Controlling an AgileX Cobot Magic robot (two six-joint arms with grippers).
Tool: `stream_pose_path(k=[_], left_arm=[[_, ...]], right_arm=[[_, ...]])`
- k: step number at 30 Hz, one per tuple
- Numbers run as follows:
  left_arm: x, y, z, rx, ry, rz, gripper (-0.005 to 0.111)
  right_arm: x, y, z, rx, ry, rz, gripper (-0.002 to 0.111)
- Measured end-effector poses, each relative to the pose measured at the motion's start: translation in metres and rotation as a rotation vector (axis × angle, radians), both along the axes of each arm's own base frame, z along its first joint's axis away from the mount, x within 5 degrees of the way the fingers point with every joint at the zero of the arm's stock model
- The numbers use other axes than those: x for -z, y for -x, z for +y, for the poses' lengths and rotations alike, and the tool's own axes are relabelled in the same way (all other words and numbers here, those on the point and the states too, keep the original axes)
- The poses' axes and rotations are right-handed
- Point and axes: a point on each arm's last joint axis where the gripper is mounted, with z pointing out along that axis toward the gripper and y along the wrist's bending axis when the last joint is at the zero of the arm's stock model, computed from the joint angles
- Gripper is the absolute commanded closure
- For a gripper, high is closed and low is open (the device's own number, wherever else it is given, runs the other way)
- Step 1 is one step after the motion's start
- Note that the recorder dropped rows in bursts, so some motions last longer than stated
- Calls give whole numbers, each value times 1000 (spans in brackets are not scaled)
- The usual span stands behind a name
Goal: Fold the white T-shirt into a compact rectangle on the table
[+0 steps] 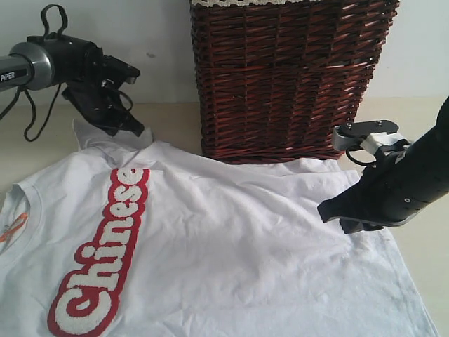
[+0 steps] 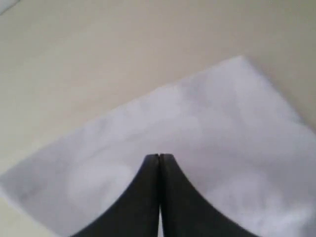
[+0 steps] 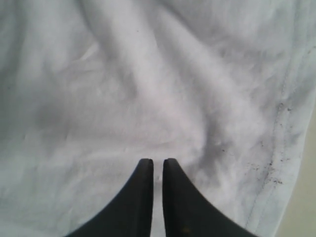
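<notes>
The exterior view alone takes in the whole layout: the white T-shirt lies spread front-up on the pale bench. Its red-outlined lettering runs up the chest, an orange neck tag sits at the left edge, and a dark wicker basket stands just behind the shirt. Neither wrist view shows the print, the tag or the basket; each sees only plain white cloth below its own fingertips.

The left wrist view adds what the wide shot cannot resolve. The left jaws are pressed fully together, tip against tip, with no cloth seen between them. They sit over a flat sleeve whose far corner lies on bare bench. From the outside, those jaws point down at the sleeve on the far left of the shirt, their tip at or just above the cloth (contact cannot be judged).

The right wrist view shows the right jaws nearly together, with a thin slit left between them. Soft wrinkles run toward their tips, and a stitched hem flecked with small dark specks lies close by. Whether they nip any cloth cannot be told. In the exterior view they lie low over the shirt's right side, near its edge, and the cloth around them is rumpled.
</notes>
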Motion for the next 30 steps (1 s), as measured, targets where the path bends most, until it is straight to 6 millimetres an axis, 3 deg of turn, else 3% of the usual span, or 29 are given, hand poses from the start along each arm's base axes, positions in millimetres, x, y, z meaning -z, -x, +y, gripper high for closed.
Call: stream_pose_path(k=[2,4,6,8,9,11,15,18,23,30], left_arm=[[0,0,12,-61,-32,16,104],[1,1,24,-114,-44,44,93],[2,1,37,-185,-35,69,74],[3,1,48,-262,2,75,41],[3,0,53,-296,26,79,35],[4,-1,65,-365,98,95,44],[3,-5,68,-373,178,72,66],[1,-9,59,-311,259,37,106],[20,-8,63,-305,252,85,107],[10,-12,69,-297,246,27,107]], right_arm=[[0,0,0,0,0,0,98],[0,0,0,0,0,0,98],[0,0,0,0,0,1,98],[0,0,0,-1,0,4,98],[0,0,0,-1,0,4,98],[0,0,0,-1,0,4,98],[0,1,0,-2,0,6,98],[0,1,0,-2,0,6,98],[0,1,0,-2,0,6,98],[0,1,0,-2,0,9,98]])
